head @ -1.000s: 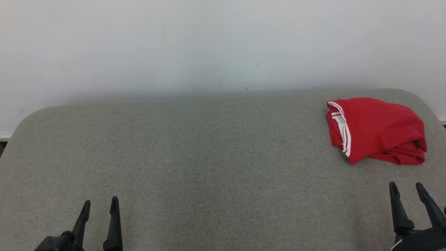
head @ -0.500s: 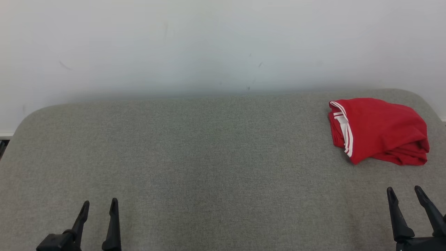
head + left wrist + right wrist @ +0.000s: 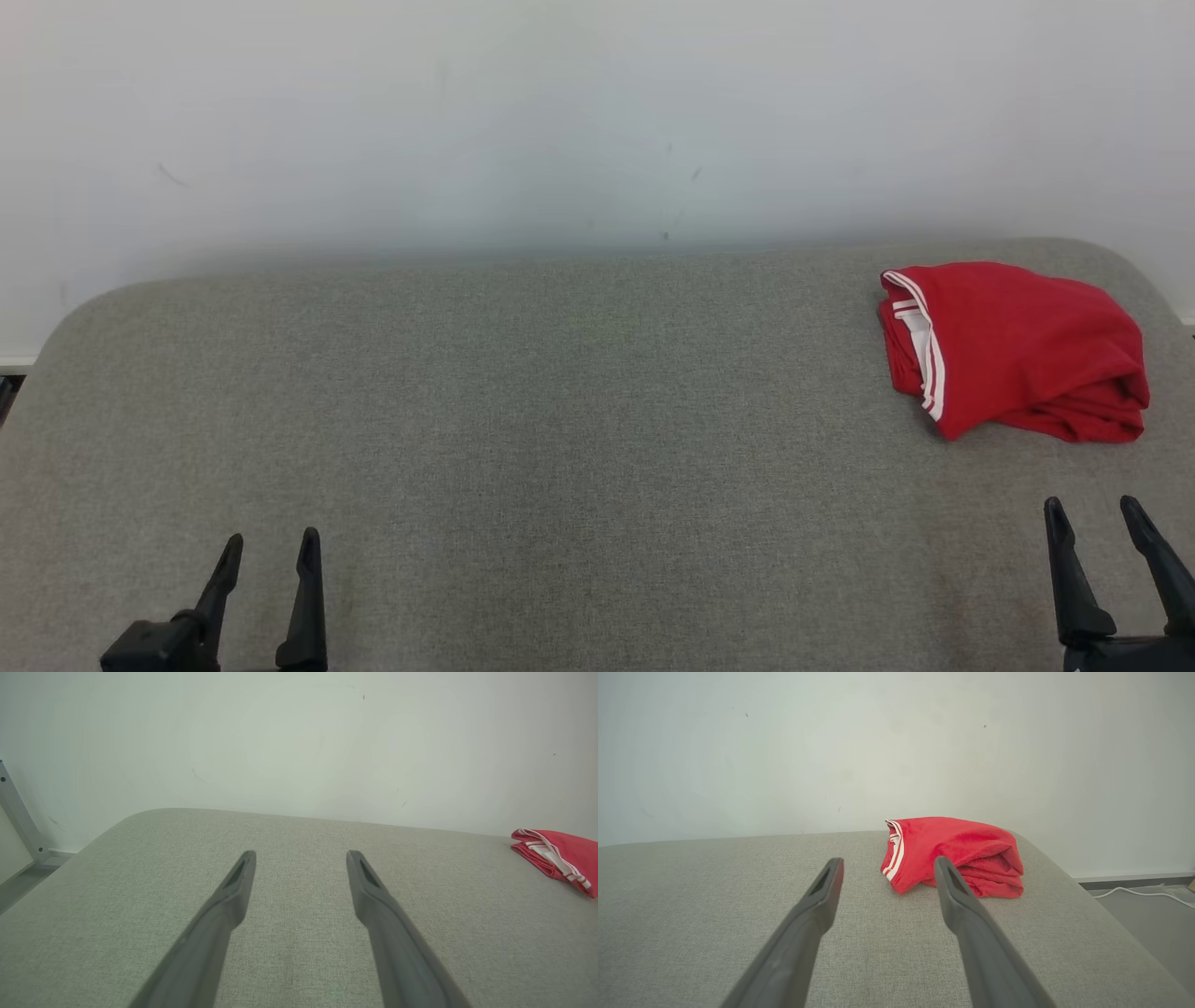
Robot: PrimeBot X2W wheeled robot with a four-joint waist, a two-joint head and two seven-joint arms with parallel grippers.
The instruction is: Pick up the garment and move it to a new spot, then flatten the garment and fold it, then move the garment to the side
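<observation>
- Looking for the garment (image 3: 1018, 350): where does it lie?
- At two o'clock in the head view. It is a red bundle with white stripes along one hem, folded over on itself on the grey cushion (image 3: 560, 420), near the rounded far corner and close to the white wall (image 3: 560, 112). Nothing touches it.
- Which gripper is nearest?
- The right gripper (image 3: 1092, 504), at five o'clock in that view, with its fingers leaning slightly toward eleven. Its jaws stand wide apart and hold nothing, and it is well apart from the cloth, on the near side.
- And from its own wrist?
- There the right gripper (image 3: 888, 860) points along the cushion toward the wall. The garment (image 3: 957, 854) lies beyond the fingertips at about one o'clock, its striped hem showing in the gap between the fingers.
- The other arm?
- The left gripper (image 3: 271, 537) sits at seven o'clock in the head view, fingers tipped toward one, spread just as wide and empty.
- Its wrist view?
- The left gripper (image 3: 301, 854) aims over bare cushion, with the garment (image 3: 560, 858) far off at three o'clock.
- Anything past the cushion?
- A pale cable (image 3: 1134, 891) lies on the floor at four o'clock in the right wrist view. A grey metal strut (image 3: 18, 816) stands at nine o'clock in the left wrist view.
</observation>
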